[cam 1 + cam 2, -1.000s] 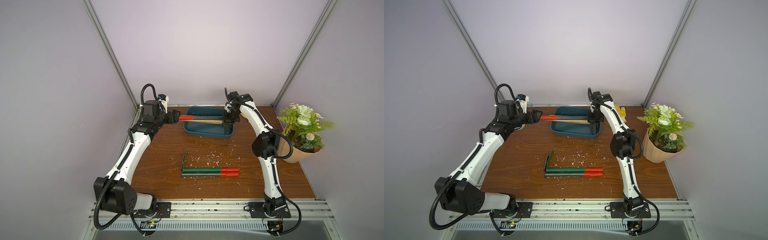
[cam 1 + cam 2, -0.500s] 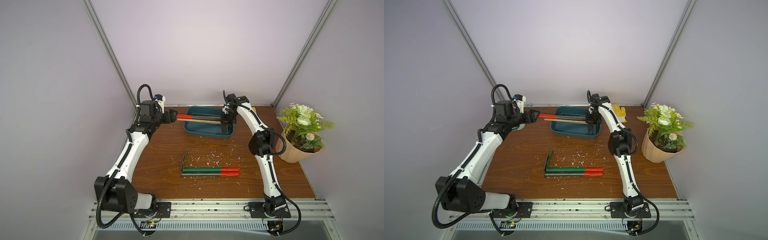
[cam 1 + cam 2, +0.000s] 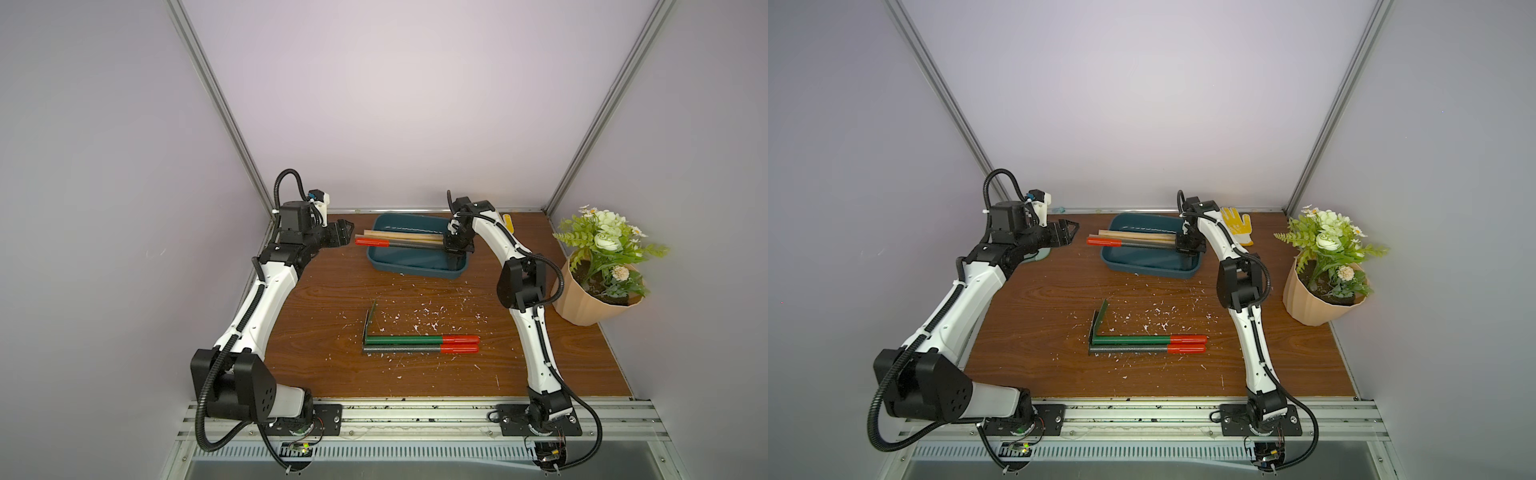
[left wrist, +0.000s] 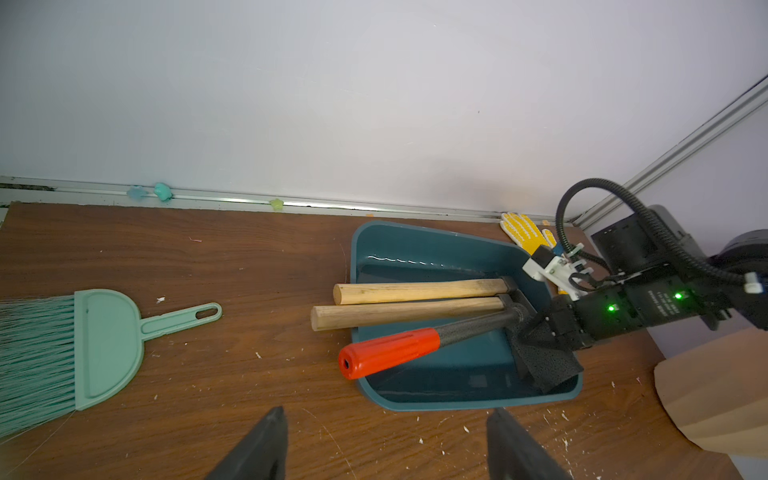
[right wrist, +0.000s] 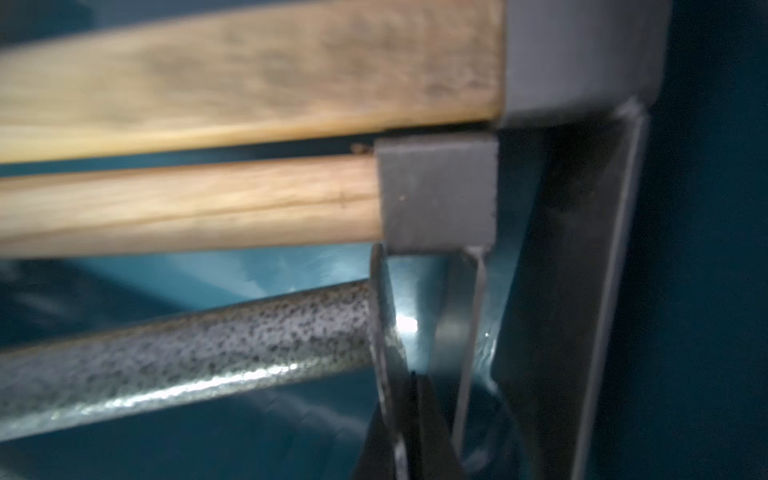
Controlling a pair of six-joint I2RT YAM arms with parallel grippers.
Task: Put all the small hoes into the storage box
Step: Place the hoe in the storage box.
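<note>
Right gripper [image 4: 540, 332] on speckled-grey, red-handled small hoe [image 4: 436, 340]

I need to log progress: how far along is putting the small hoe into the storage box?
Done: the small hoe is over the storage box, blade end inside, beside two wooden-handled tools. In hand: the right gripper is shut on its head end; the left gripper is open, clear of the red handle. Left: lower it and release; the handle juts past the rim.
</note>
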